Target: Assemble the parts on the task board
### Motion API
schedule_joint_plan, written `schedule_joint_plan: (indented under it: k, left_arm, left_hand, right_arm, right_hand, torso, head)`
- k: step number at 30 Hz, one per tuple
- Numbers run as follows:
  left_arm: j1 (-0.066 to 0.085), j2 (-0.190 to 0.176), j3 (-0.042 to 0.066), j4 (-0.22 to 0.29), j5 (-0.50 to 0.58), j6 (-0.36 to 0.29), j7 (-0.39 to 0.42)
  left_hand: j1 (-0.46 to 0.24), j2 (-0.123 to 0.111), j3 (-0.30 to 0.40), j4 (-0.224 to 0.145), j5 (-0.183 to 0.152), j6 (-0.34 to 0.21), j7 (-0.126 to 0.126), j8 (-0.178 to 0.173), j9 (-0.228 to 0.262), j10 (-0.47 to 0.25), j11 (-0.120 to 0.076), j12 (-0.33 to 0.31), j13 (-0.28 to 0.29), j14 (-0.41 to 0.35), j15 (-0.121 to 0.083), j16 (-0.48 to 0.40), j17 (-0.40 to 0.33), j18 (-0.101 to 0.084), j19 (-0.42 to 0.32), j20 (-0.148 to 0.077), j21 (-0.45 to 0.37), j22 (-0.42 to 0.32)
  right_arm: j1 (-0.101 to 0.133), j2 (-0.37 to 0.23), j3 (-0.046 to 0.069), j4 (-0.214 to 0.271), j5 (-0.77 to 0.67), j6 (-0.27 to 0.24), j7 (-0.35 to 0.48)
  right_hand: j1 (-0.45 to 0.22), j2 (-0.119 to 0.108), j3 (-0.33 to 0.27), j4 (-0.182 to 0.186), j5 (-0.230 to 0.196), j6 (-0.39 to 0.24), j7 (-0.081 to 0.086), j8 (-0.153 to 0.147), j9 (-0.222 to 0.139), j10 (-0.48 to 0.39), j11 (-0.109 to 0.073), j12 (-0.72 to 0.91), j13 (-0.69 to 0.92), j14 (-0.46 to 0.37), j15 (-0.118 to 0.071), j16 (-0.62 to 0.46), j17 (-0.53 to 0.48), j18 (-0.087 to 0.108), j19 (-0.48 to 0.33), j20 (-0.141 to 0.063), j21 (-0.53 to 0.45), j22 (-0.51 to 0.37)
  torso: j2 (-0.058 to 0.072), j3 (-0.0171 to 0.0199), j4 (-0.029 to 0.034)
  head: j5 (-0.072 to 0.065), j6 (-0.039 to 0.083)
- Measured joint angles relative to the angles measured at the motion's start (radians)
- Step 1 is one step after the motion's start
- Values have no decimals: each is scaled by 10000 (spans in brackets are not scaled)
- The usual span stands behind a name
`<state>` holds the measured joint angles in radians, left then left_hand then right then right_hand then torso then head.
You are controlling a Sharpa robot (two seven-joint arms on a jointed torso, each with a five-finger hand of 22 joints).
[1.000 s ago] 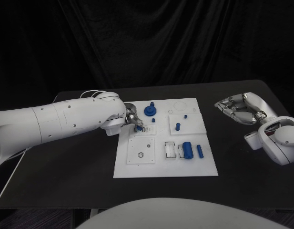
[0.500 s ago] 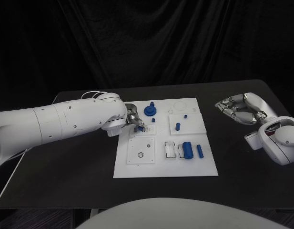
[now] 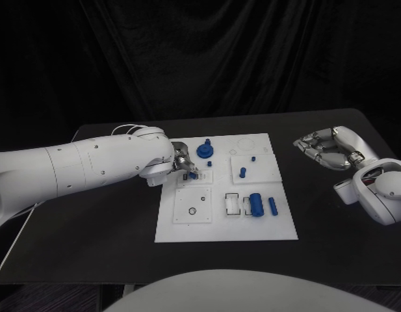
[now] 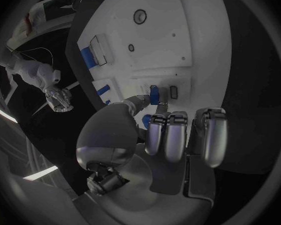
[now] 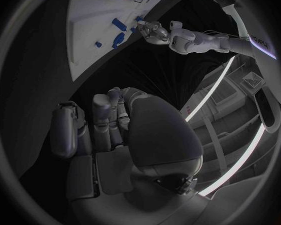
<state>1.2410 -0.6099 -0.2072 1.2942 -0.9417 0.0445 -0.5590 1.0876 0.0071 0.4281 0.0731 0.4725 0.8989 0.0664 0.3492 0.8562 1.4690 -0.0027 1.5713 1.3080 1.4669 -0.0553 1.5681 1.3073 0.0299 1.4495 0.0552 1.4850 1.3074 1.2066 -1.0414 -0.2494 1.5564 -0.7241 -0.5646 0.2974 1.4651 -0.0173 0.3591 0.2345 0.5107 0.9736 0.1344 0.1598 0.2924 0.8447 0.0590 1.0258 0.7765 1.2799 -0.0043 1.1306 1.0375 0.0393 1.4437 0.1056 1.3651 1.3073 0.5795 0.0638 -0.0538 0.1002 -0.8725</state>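
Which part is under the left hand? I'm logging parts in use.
A small blue peg sits at the left hand's fingertips over the task board. Whether it is seated in a hole is covered.

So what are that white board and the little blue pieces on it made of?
The flat white task board looks like matte plastic: even colour, no glare. The small blue parts, such as the blue cylinder, look like moulded or printed plastic, uniformly coloured; I can't be sure.

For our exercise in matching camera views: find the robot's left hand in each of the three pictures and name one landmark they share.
Head view: the left hand sits at the white board's left edge, pinching a small blue part.
Left wrist view: it takes up the middle, fingertips over the board.
Right wrist view: it is small and far off, beside the board.
Shared landmark: the white board.
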Motion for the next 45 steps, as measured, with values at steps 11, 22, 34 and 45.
schedule_joint_plan:
  k: [11, 22, 34, 45]
  left_arm:
    - [-5, 32, 0, -39, -2, 1, 11]
    - [-64, 102, 1, -114, 1, -17, 65]
    - [-79, 108, 2, -113, -10, -52, 90]
    - [-104, 34, 4, -57, -6, -105, 158]
  left_hand:
    - [-77, 25, 71, -14, -250, 17, 18, -106, 41, -36, -35, 0, 0, 0, 0, 0, 0, 0, 0, 0, -37, 0]
    - [-195, 148, 77, 61, -719, 57, -16, -204, 104, -36, -34, 0, 0, 0, 1, 0, 0, 0, 0, 0, -76, 0]
    - [-195, 148, 39, 99, -813, 57, -15, -229, 119, -36, -34, 0, 0, 0, 1, 0, 0, -1, 0, 1, -76, -1]
    - [-148, 104, 113, 24, -71, 148, -6, -397, 263, -36, -34, 0, 0, -38, -36, 0, 0, 0, -37, -36, -141, -1]
  right_arm:
    - [-17, -21, 1, -2, 0, 11, -39]
    - [-22, -45, 1, 8, 0, 31, -94]
    - [-23, -39, 1, 7, 0, 49, -155]
    - [-40, -36, 0, -8, 0, 69, -205]
  right_hand:
    - [0, 0, 0, 0, 0, -37, 37, 0, -1, 0, 0, 0, -8, 0, 0, 0, 1, -1, 0, 0, 0, 7]
    - [0, 0, 0, 0, -1, -37, 37, 0, -1, 1, 0, 1, -8, 0, 0, 0, 1, -1, 0, 0, -3, 6]
    - [-1, 0, 27, -28, -1, -37, 36, 0, -2, 1, 1, 1, -7, 0, 0, 0, 1, 0, 0, 0, -39, 5]
    - [-1, 0, 27, -28, -1, -36, 36, 0, -3, 1, 1, 1, -22, 0, 0, 0, 1, 1, 0, 0, -39, 4]
  torso:
    - [0, -2, -1]
    - [1, -3, -6]
    - [6, -3, -4]
    - [1, -5, -2]
  head:
    - [-2, 0]
    - [-10, 0]
    - [-2, 0]
    - [15, 0]
